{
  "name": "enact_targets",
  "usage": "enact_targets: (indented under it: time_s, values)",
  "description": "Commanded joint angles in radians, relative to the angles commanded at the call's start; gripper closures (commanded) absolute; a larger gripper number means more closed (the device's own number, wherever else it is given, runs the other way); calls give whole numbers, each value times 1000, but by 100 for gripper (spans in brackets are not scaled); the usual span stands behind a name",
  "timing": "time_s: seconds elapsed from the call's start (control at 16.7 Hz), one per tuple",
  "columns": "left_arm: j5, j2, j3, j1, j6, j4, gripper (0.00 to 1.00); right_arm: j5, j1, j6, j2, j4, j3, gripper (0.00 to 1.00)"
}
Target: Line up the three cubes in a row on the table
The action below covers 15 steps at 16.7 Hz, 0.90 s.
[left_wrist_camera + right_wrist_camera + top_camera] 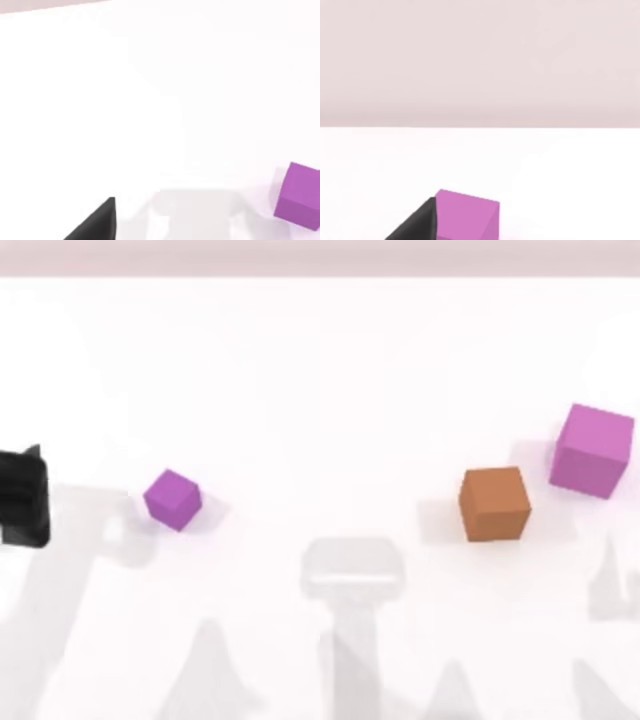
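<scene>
The small magenta-purple cube point(172, 499) sits on the white table point(320, 390) at the left, turned at an angle. The brown-orange cube point(495, 503) stands right of centre. The larger magenta-purple cube point(592, 450) is close behind it, toward the right edge. My left gripper point(24, 498) is at the left edge, apart from the small cube point(299, 196). One dark finger point(97, 224) shows, with nothing beside it. My right gripper is out of the top view. Its wrist view shows one finger point(417, 224) in front of the larger cube point(467, 214).
A pale wall point(320, 255) runs along the table's far edge. Faint grey shadows of the arms lie on the table's near half point(350, 580). Bare table separates the small cube from the other two.
</scene>
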Motion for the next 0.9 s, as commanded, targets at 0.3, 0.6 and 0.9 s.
enact_targets:
  time_s: [0.3, 0.6, 0.9]
  values:
    - [-3, 575, 400, -76, 66, -301, 0, 0, 0, 0, 0, 0, 0, 0]
    - [-1, 1031, 757, -146, 122, -561, 0, 0, 0, 0, 0, 0, 0, 0]
    - [1, 1330, 1016, -191, 157, -720, 0, 0, 0, 0, 0, 0, 0, 0]
